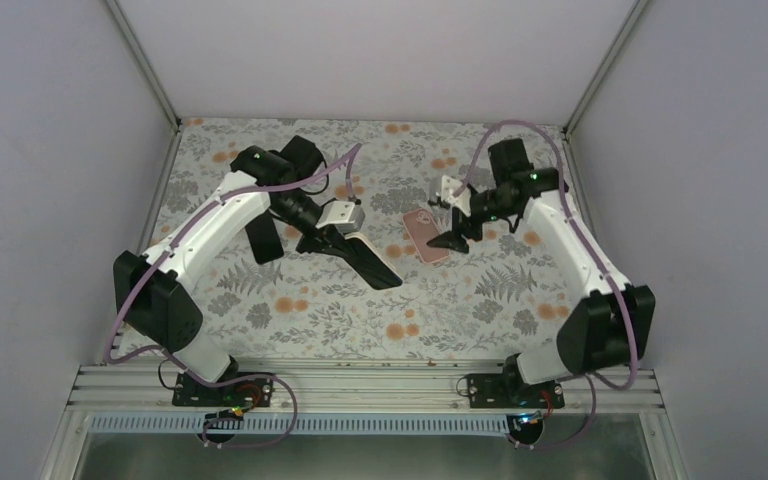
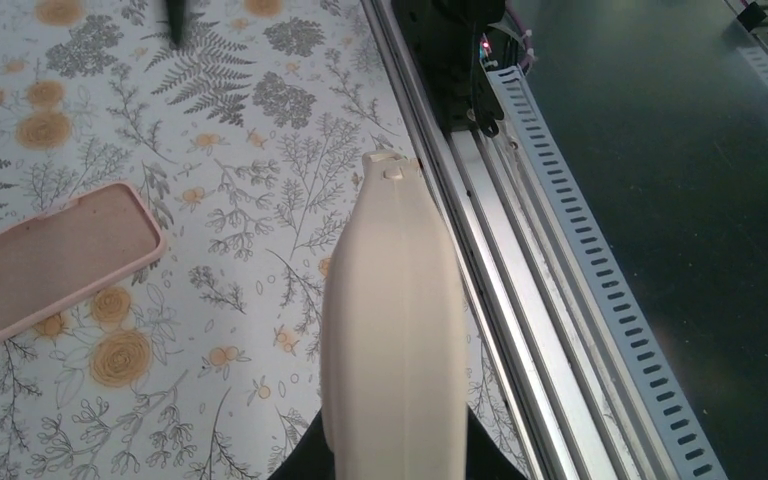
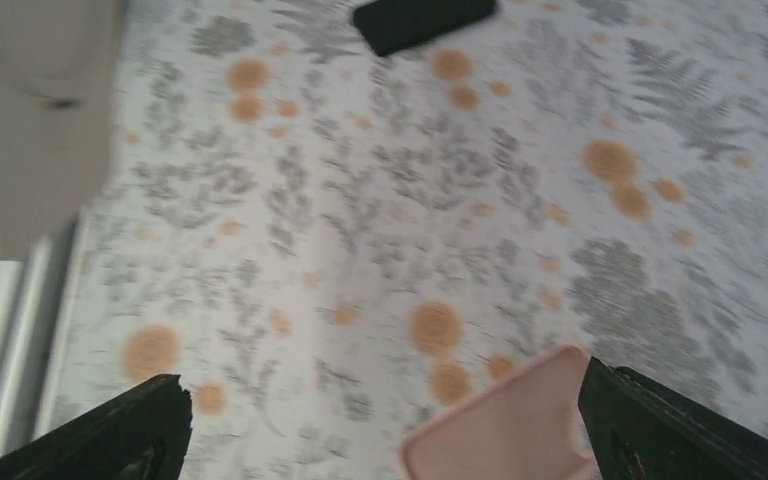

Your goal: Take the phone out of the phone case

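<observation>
Grips the phone edgewise in the nearly shut left claw, tip out over the tabletop; leaves the pink case lying empty on the tabletop under the wide-open right claw, off to the left claw's side; judging the phone still in its pale case, bring the right claw over to it, take the phone out
</observation>
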### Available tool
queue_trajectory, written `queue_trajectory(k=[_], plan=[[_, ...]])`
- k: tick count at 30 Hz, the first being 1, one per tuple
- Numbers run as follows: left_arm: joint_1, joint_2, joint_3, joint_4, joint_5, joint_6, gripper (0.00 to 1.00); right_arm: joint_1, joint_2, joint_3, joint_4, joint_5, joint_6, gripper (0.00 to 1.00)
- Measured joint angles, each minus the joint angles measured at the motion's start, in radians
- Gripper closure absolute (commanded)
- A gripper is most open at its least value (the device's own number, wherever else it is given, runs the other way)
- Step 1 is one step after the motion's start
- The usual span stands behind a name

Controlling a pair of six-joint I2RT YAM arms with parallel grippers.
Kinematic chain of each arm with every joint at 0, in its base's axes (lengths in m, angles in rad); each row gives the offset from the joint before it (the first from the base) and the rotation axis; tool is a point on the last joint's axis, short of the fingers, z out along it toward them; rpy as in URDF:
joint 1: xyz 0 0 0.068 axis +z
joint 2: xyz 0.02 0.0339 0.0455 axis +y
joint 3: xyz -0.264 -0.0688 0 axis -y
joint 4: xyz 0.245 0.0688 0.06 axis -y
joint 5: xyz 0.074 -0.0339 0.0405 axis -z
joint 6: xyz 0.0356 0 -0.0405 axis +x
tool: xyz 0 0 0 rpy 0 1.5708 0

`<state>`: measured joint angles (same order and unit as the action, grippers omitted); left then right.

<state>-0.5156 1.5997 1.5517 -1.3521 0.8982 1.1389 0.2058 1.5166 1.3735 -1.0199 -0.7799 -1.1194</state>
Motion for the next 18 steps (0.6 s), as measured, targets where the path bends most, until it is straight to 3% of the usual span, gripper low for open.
queue_trajectory(k=[8,18], plan=[[0.003,0.024,0.03,-0.005,0.013,0.001,0.98,0.192,-0.161,-0.246,0.063,-0.042,0.103,0.06],[0.012,0.032,0.039,-0.008,0.019,0.0,0.98,0.199,-0.195,-0.301,0.189,-0.047,0.229,0.15]])
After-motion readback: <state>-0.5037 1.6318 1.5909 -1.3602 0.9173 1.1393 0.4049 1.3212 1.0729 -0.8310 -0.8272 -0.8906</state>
